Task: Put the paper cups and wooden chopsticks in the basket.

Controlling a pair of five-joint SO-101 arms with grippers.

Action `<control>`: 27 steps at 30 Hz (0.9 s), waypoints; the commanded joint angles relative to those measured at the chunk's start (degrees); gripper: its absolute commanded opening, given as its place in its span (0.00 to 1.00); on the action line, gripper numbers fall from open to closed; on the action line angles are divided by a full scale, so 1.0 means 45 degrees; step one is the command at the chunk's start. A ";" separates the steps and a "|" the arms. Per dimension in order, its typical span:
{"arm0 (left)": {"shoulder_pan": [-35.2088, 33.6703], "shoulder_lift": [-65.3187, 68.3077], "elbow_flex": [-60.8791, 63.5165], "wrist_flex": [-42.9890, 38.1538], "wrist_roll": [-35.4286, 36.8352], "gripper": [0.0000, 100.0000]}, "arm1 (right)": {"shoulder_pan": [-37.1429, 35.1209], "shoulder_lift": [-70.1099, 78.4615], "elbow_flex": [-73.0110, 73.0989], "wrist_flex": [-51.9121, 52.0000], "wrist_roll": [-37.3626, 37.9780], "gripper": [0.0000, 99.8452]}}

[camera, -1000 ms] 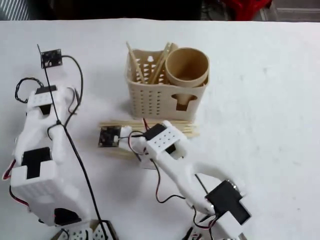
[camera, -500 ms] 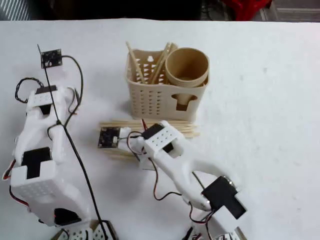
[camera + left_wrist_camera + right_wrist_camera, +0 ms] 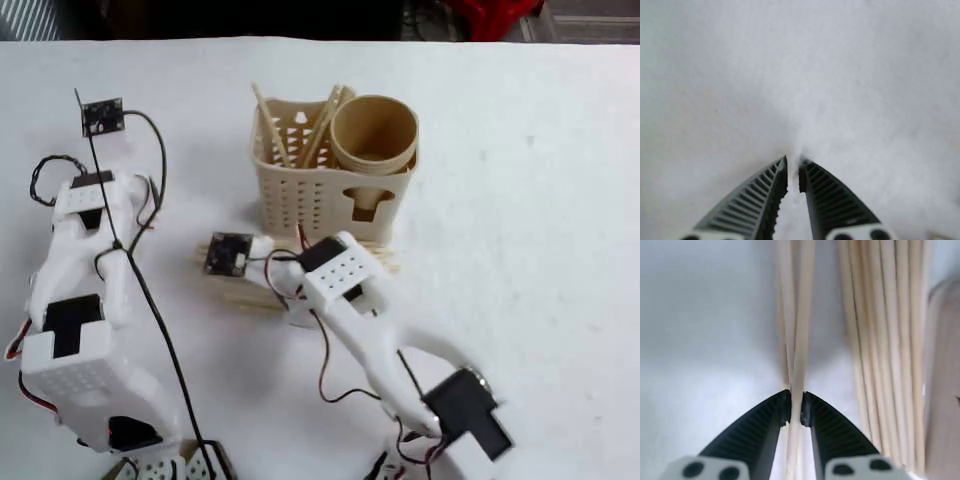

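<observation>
My right claw (image 3: 796, 412) is closed on a pair of chopsticks (image 3: 804, 300), pinching them crosswise near the middle, and they run straight out on both sides of my fingertips. I cannot tell whether they are clear of the counter (image 3: 520, 250) or only held against it. Just beside them lie the loose chopsticks (image 3: 880, 330), side by side in a flat row, parallel to the pair and close along the front of the basket (image 3: 320, 200).

The basket stands upright near the middle of the counter. A paper cup (image 3: 375, 135) is already inside it at one end, and a few standing chopsticks (image 3: 268, 122) lean in the other end. So I judge the task partly done, with me at the pick-up step of one more pair.

My left claw (image 3: 793, 175) is closed on nothing, its tips together over bare counter, with the left arm (image 3: 85, 260) well apart from the basket.

The next move calls for a straight lift, so the pair does not drag its neighbours out of line. The sticks must then tip from flat toward upright, because they are too long to go in lying down. I would aim for the open end of the basket, clear of the cup, and let go only when the lower tips are below the rim. A grip this near the middle could still let them swing.
</observation>
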 commanded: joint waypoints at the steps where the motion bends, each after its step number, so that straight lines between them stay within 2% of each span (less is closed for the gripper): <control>1: 0.0068 -0.0068 -0.0469 -0.0234 0.0156 0.06 | 0.0107 -0.0850 -0.0469 0.0205 -0.0117 0.02; 5: 0.0068 -0.0068 -0.0469 -0.0234 0.0156 0.06 | 0.0244 -0.1319 -0.0684 0.0518 -0.0195 0.02; 10: 0.0068 -0.0068 -0.0469 -0.0234 0.0156 0.06 | 0.0420 -0.3604 -0.1602 0.1690 -0.1485 0.02; 17: 0.0068 -0.0068 -0.0469 -0.0234 0.0156 0.06 | 0.0420 -0.6398 -0.4806 0.3546 -0.2383 0.02; 23: 0.0068 -0.0068 -0.0469 -0.0234 0.0156 0.06 | 0.0420 -0.4913 -0.9397 0.4073 -0.3634 0.02; 27: 0.0068 -0.0068 -0.0469 -0.0234 0.0156 0.06 | 0.0440 -0.2882 -1.2190 0.5558 -0.3614 0.02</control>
